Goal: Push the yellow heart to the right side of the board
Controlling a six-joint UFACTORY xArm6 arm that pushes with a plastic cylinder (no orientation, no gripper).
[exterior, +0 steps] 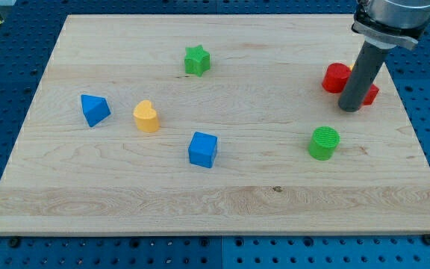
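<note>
The yellow heart (146, 116) lies on the left half of the wooden board (215, 194), between a blue triangular block (94, 110) to its left and a blue cube (203, 149) to its lower right. My tip (351, 109) rests on the board far to the right of the heart, just in front of a red block (337, 78) that the rod partly hides. A green cylinder (324, 143) sits below and left of my tip.
A green star (197, 60) lies near the view's top, above and right of the heart. The board sits on a blue perforated table (6, 82); the board's right edge is close to my tip.
</note>
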